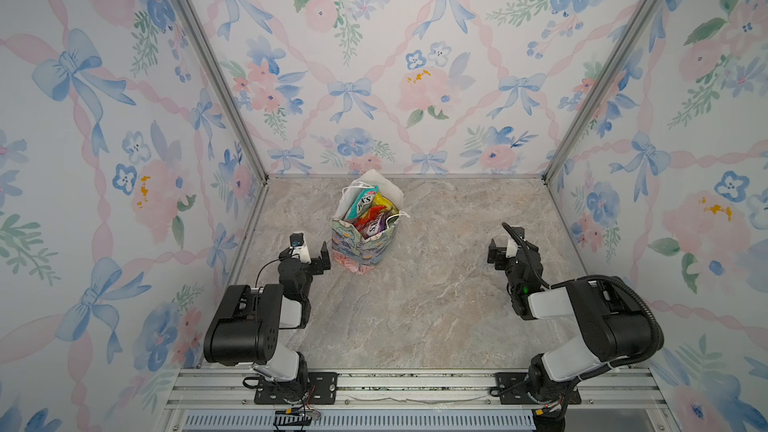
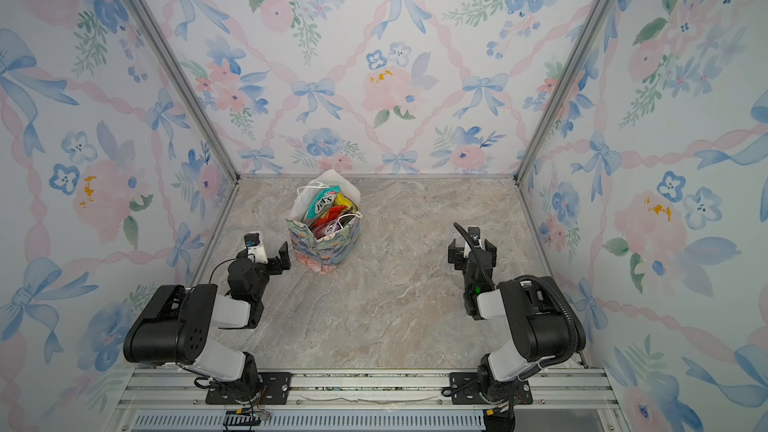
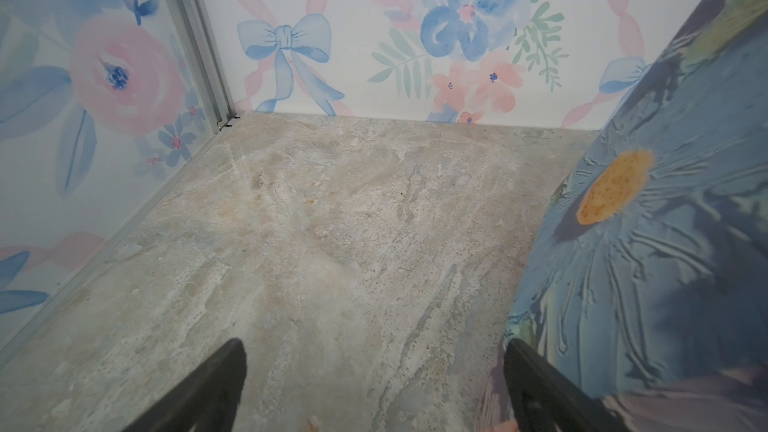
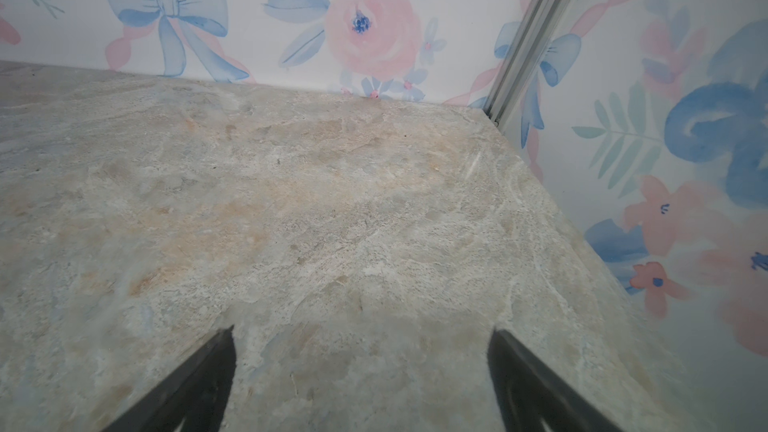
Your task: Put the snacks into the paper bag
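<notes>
Judging by the bare table point(image 1: 436, 309), we have the snacks point(image 1: 371, 212) all in the bag point(image 1: 362, 249). It stands upright toward the back, left of middle, with packets crowding its mouth and the teal packet point(image 1: 360, 203) rising to the rim.

Both grippers are empty, jaws spread wide. The right gripper point(image 1: 512, 252) sits well apart from the bag. The left gripper point(image 3: 376, 351) is just beside its side wall, one finger point(image 3: 536, 384) so close that we cannot tell whether it touches.

That is our main risk: a sideways move of the left arm toward the bag could shove or tip it, and so full a bag might spill packets onto the table. A cord handle point(image 1: 401, 215) droops over the rim, and a finger passing close could snag it and drag the bag along. We think pulling the left arm straight away from the wall is safest.
</notes>
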`<state>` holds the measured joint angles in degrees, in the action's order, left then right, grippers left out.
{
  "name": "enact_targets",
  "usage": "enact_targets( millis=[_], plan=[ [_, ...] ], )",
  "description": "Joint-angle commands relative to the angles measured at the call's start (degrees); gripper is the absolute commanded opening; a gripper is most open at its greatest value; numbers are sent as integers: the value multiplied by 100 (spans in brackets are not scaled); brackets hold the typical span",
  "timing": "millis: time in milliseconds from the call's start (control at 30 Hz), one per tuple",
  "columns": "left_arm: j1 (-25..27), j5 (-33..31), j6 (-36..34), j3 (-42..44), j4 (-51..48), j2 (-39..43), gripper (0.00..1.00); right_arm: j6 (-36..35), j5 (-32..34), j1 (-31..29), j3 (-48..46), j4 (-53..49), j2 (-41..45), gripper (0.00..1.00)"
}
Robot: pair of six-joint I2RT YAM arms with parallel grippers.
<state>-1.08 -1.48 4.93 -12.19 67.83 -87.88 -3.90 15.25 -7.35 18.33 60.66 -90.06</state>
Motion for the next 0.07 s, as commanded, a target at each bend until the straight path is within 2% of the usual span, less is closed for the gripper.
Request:
enact_targets(
  millis=[0,33],
  plan=[
    [52,-151,-105,-74,53,-45,98,31,-375,57,-24,76,52,96],
    [72,-205,-109,-89,27,-45,98,29,-408,59,-18,73,57,96]
  ],
)
